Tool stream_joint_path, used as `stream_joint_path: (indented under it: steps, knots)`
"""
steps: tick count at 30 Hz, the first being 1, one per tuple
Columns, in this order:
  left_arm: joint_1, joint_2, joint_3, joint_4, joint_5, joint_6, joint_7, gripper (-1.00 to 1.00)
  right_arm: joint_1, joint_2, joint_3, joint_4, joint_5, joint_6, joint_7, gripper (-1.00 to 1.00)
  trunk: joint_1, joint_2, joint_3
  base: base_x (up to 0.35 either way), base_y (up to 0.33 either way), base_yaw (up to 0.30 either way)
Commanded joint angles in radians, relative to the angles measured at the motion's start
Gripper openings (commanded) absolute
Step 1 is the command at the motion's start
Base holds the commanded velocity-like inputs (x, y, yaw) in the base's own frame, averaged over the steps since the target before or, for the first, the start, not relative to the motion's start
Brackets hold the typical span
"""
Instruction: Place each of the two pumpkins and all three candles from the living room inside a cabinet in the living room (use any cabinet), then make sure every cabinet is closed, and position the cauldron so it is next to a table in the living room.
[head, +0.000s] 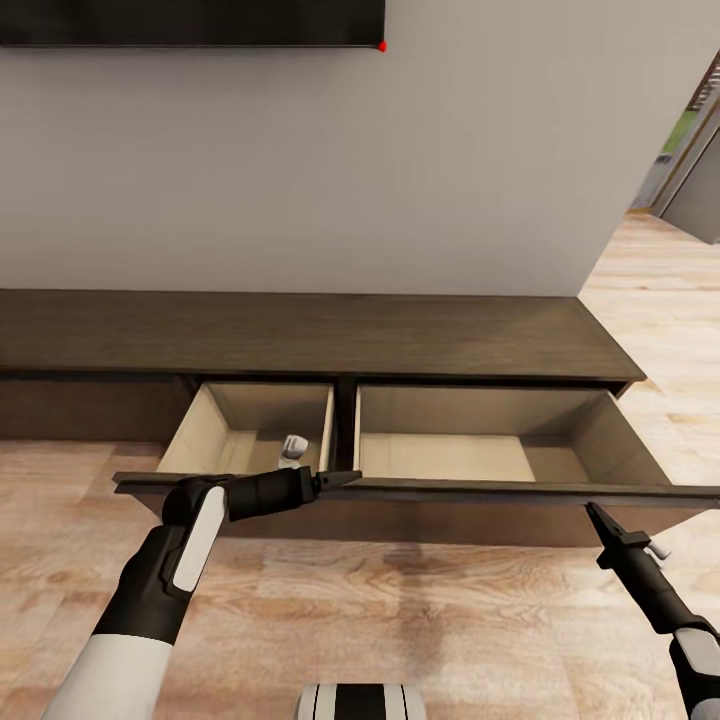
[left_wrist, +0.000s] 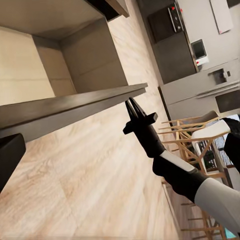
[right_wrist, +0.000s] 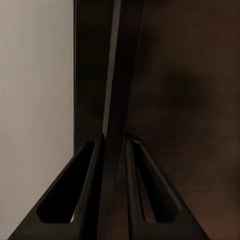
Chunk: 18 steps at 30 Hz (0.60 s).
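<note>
- The cabinet (head: 300, 335), a long low dark brown console, is seen against a pale wall in the head view, with its wide front panel (head: 450, 492) pulled out toward the robot.
- Two pale beige compartments are exposed behind that panel: a narrower left one (head: 215, 440) and a wider right one (head: 480, 455), parted by a dark divider.
- A small whitish part of the left pincer is seen in front of the left compartment, near its front right corner.
- The left pincer (head: 345, 478) is held level at the top edge of the front panel, near the divider; its tips look drawn together, but whether anything is gripped cannot be told.
- The right pincer (head: 592, 510) is placed at the right end of the same panel, and in the left wrist view (left_wrist: 131, 102) its tips meet the panel's edge.
- In the right wrist view the thin dark edge of the panel (right_wrist: 120, 100) is seen standing between the two fingers (right_wrist: 92, 195), which are nearly closed against it.
- A light wood floor (head: 400, 620) is seen below the cabinet, and the lower edge of a dark screen (head: 190, 25) on the wall above.
</note>
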Motion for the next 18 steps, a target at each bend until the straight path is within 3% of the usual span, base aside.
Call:
stream_joint_path:
  steps: [1,3,4,18]
  knots:
    - [0.0,0.0,0.001,-0.001,-0.001,0.004,-0.003,1.0,0.045,0.0,-0.004,-0.001,-0.022,0.022,0.054,-1.0,0.0,0.0,-0.001,-0.024,0.0,0.0]
    - [0.0,0.0,0.001,-0.001,-0.001,0.004,-0.003,1.0,0.045,0.0,-0.004,-0.001,-0.022,0.022,0.054,-1.0,0.0,0.0,-0.001,-0.014,0.0,0.0]
    - [0.0,0.0,0.001,-0.001,-0.001,0.004,-0.003,1.0,0.045,0.0,-0.004,-0.001,-0.022,0.022,0.054,1.0,0.0,0.0,-0.001,-0.008,0.0,0.0]
    - [0.0,0.0,0.001,0.0,-0.001,0.004,-0.002,1.0,0.045,0.0,-0.004,-0.003,-0.023,0.022,0.054,1.0,0.0,0.0,-0.001,-0.002,0.0,0.0]
